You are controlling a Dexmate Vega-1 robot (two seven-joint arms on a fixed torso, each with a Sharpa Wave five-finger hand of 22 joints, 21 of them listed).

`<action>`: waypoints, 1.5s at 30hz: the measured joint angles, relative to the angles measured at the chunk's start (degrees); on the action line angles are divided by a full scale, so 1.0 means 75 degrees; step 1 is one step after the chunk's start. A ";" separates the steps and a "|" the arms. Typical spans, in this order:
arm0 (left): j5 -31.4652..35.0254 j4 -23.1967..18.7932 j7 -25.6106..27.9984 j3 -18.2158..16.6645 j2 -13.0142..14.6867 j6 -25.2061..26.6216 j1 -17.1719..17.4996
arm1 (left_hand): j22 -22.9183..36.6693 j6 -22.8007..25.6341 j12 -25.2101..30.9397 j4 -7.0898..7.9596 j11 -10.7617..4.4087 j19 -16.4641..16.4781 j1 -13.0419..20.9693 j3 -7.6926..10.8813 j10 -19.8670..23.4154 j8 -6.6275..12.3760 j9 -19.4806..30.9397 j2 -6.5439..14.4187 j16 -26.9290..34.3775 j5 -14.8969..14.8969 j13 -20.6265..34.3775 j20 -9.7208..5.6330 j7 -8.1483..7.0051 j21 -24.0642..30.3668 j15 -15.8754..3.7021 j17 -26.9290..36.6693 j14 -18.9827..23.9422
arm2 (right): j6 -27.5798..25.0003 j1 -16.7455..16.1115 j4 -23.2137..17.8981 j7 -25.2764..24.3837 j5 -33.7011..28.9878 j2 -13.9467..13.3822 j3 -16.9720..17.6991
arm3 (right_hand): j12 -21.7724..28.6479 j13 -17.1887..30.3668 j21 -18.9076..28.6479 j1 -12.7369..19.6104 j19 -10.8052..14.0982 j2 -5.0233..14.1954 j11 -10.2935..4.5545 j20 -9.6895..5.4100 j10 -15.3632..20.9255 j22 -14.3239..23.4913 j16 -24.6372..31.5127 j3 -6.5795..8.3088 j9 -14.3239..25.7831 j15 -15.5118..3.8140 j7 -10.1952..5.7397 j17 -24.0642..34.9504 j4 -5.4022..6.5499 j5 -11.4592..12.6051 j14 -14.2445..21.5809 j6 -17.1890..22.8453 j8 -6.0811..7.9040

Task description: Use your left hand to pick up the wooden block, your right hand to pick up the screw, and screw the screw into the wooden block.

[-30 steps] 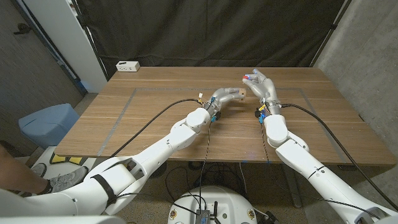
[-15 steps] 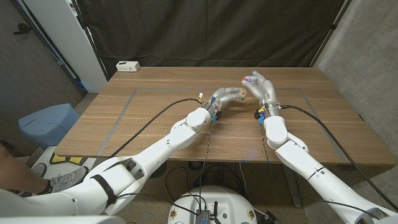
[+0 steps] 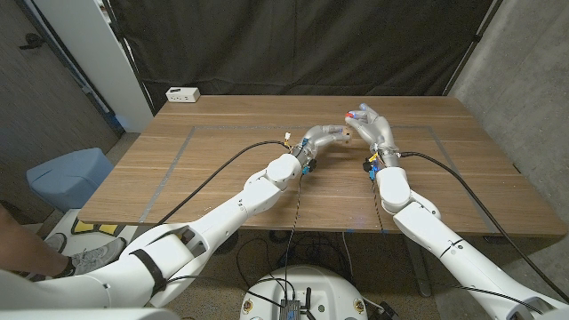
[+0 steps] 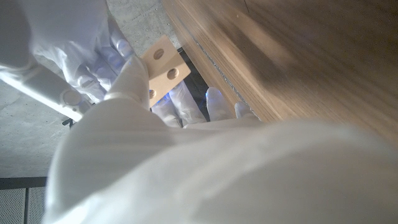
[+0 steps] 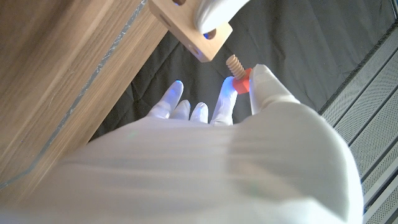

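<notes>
Alignment is the step I judge to be in hand: my left hand (image 3: 322, 138) grips the wooden block (image 5: 189, 25) and holds it up in the air above the counter (image 3: 222, 151), toward its far edge and a little right of the middle. I think the block is lifted so that its face with the holes is free on all sides and turned toward my other hand. In the left wrist view the block (image 4: 163, 66) shows round holes on its pale face, with my finger across one side of it.

My right hand (image 3: 372, 126) pinches the screw (image 5: 237, 70) between the thumb and a finger, while the other fingers are spread apart. The screw has a red head and a light threaded shaft. In the right wrist view the shaft points toward the block's lower corner and its tip is just beside the block, with a small gap; it is not yet inside a hole. I hold it by the head, probably so that the thread stays free to enter and to turn
</notes>
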 measured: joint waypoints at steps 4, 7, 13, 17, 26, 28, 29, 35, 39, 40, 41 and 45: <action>0.0000 0.0008 -0.0005 0.0001 -0.0002 0.0001 -0.0004 | 0.0000 0.0000 0.0001 0.0000 0.0001 0.0000 0.0000 0.0000 -0.0001 0.0000 0.0000 0.0000 0.0000 -0.0003 0.0000 0.0000 0.0000 0.0000 0.0000 0.0000 0.0000 | 0.0002 0.0000 0.0012 0.0006 0.0015 0.0000 -0.0007 | 0.0000 0.0000 0.0000 0.0000 0.0000 0.0000 0.0000 0.0000 0.0000 0.0000 0.0000 0.0000 0.0000 0.0000 0.0000 0.0000 0.0000 0.0000 0.0000 0.0000 0.0000; 0.0002 0.0008 -0.0009 0.0003 -0.0002 0.0001 -0.0004 | 0.0000 0.0000 0.0002 -0.0001 0.0001 0.0000 0.0000 0.0000 -0.0001 0.0000 0.0000 0.0000 0.0000 -0.0019 0.0000 0.0000 0.0000 0.0000 0.0000 0.0000 0.0000 | 0.0006 0.0001 0.0020 0.0013 0.0019 0.0000 -0.0015 | 0.0000 0.0000 0.0000 0.0000 0.0000 0.0000 0.0000 0.0000 0.0000 0.0000 0.0000 0.0000 0.0000 0.0000 0.0000 0.0000 0.0000 0.0000 0.0000 0.0000 -0.0018; 0.0006 -0.0001 -0.0009 0.0006 0.0005 0.0013 -0.0005 | 0.0000 0.0001 0.0004 -0.0003 0.0002 0.0000 0.0000 -0.0003 -0.0002 0.0000 -0.0002 0.0000 0.0000 0.0009 0.0000 0.0000 -0.0001 0.0000 0.0000 0.0000 0.0000 | 0.0014 0.0000 0.0035 0.0028 0.0039 0.0000 -0.0031 | 0.0000 0.0000 0.0000 0.0000 0.0000 0.0000 0.0000 0.0000 0.0000 0.0000 0.0000 0.0000 0.0000 0.0000 0.0000 0.0000 0.0000 0.0000 0.0000 0.0000 -0.0057; 0.0007 -0.0060 -0.0009 0.0006 0.0023 0.0037 0.0010 | 0.0000 0.0001 0.0004 -0.0008 0.0003 0.0000 0.0000 -0.0007 -0.0003 0.0000 -0.0006 0.0000 0.0000 0.0010 0.0000 0.0000 -0.0001 0.0000 0.0000 0.0000 0.0000 | 0.0015 -0.0012 0.0041 0.0032 0.0057 0.0000 -0.0037 | 0.0000 0.0000 0.0000 0.0000 0.0000 0.0000 0.0000 0.0000 0.0000 0.0000 0.0000 0.0000 0.0000 0.0000 0.0000 0.0000 0.0000 0.0000 0.0000 0.0000 -0.0057; 0.0012 -0.0151 0.0010 0.0005 0.0063 0.0078 0.0062 | 0.0000 0.0001 0.0005 -0.0012 0.0014 0.0000 0.0000 -0.0012 -0.0015 0.0000 -0.0005 0.0000 0.0000 0.0009 0.0000 0.0000 -0.0001 0.0000 0.0000 0.0000 0.0000 | 0.0019 -0.0038 0.0049 0.0040 0.0086 0.0002 -0.0047 | 0.0000 0.0000 0.0000 0.0000 0.0000 -0.0001 0.0041 0.0000 -0.0041 0.0000 0.0000 -0.0025 0.0000 0.0000 0.0000 0.0000 -0.0026 0.0000 0.0000 0.0000 -0.0057; 0.0013 -0.0165 0.0011 0.0005 0.0068 0.0082 0.0069 | 0.0000 0.0001 0.0005 0.0000 0.0004 0.0000 0.0000 0.0000 -0.0026 0.0000 -0.0003 0.0000 0.0000 0.0009 0.0000 0.0000 0.0000 0.0000 0.0000 0.0000 0.0000 | 0.0027 -0.0039 0.0051 0.0042 0.0088 0.0002 -0.0048 | 0.0000 0.0000 0.0000 0.0000 0.0000 0.0000 0.0041 0.0000 -0.0041 0.0000 0.0000 -0.0039 0.0000 0.0000 0.0000 0.0000 -0.0011 0.0000 0.0000 0.0000 -0.0057; 0.0013 -0.0177 0.0011 0.0005 0.0075 0.0082 0.0074 | 0.0000 0.0001 0.0006 0.0000 0.0004 0.0000 0.0000 0.0000 -0.0026 0.0000 -0.0002 0.0000 0.0000 0.0009 0.0000 0.0000 -0.0001 0.0000 0.0000 0.0000 0.0000 | 0.0034 -0.0039 0.0051 0.0044 0.0089 0.0002 -0.0048 | 0.0000 0.0000 0.0000 -0.0001 0.0000 -0.0001 0.0041 0.0000 -0.0041 0.0000 0.0000 -0.0053 0.0000 0.0000 0.0000 0.0000 0.0002 0.0000 0.0000 0.0000 -0.0057; 0.0018 -0.0210 0.0023 0.0004 0.0085 0.0106 0.0090 | 0.0000 0.0001 0.0006 0.0000 0.0005 0.0000 0.0000 0.0000 -0.0028 0.0000 0.0001 0.0000 0.0000 0.0002 0.0000 0.0000 0.0000 0.0000 0.0000 0.0000 0.0000 | 0.0049 -0.0062 0.0058 0.0044 0.0093 -0.0001 -0.0052 | 0.0000 0.0000 0.0000 -0.0001 0.0000 -0.0001 0.0041 0.0000 -0.0040 0.0000 0.0000 -0.0058 0.0000 0.0000 0.0000 0.0000 0.0006 0.0000 0.0000 0.0000 -0.0057; 0.0020 -0.0219 0.0026 0.0004 0.0087 0.0111 0.0093 | 0.0000 0.0001 0.0007 0.0000 0.0002 0.0000 0.0000 0.0000 -0.0026 0.0000 0.0000 0.0000 0.0000 0.0002 0.0000 0.0000 0.0000 0.0000 0.0000 0.0000 0.0000 | 0.0050 -0.0075 0.0058 0.0045 0.0102 -0.0007 -0.0052 | 0.0000 0.0000 0.0000 -0.0001 0.0000 -0.0001 0.0041 0.0000 -0.0040 0.0000 0.0000 -0.0057 0.0000 0.0000 0.0000 0.0000 0.0006 0.0000 0.0000 0.0000 -0.0057; 0.0021 -0.0220 0.0028 0.0004 0.0087 0.0113 0.0093 | 0.0000 0.0001 0.0007 0.0000 0.0001 0.0000 0.0000 0.0000 -0.0024 0.0000 0.0000 0.0000 0.0000 0.0002 0.0000 0.0000 0.0000 0.0000 0.0000 0.0000 0.0000 | 0.0050 -0.0080 0.0058 0.0045 0.0103 -0.0010 -0.0050 | 0.0000 0.0000 0.0000 -0.0001 0.0000 -0.0001 0.0041 0.0000 -0.0040 0.0000 0.0000 -0.0057 0.0000 0.0000 0.0000 0.0000 0.0006 0.0000 0.0000 0.0000 -0.0057; 0.0021 -0.0221 0.0028 0.0004 0.0088 0.0115 0.0094 | 0.0000 0.0001 0.0007 0.0000 0.0000 0.0000 0.0000 0.0000 -0.0024 0.0000 0.0000 0.0000 0.0000 0.0001 0.0000 0.0000 -0.0001 0.0000 0.0000 0.0000 0.0000 | 0.0050 -0.0084 0.0057 0.0045 0.0105 -0.0017 -0.0047 | 0.0000 0.0000 0.0000 -0.0001 0.0000 -0.0001 0.0041 0.0000 -0.0040 0.0000 0.0000 -0.0057 0.0000 0.0000 0.0000 0.0000 0.0006 0.0000 0.0000 0.0000 -0.0057; 0.0025 -0.0226 0.0030 0.0004 0.0089 0.0116 0.0095 | 0.0000 0.0001 0.0007 0.0000 -0.0013 0.0000 0.0000 0.0000 -0.0011 0.0000 0.0000 0.0000 0.0000 0.0001 0.0000 0.0000 -0.0001 0.0000 0.0000 0.0000 0.0000 | 0.0057 -0.0093 0.0056 0.0046 0.0110 -0.0023 -0.0042 | 0.0000 0.0000 0.0000 -0.0001 0.0000 -0.0001 0.0041 0.0000 -0.0040 0.0000 0.0000 -0.0057 0.0000 0.0000 0.0000 0.0000 0.0006 0.0000 0.0000 0.0000 -0.0057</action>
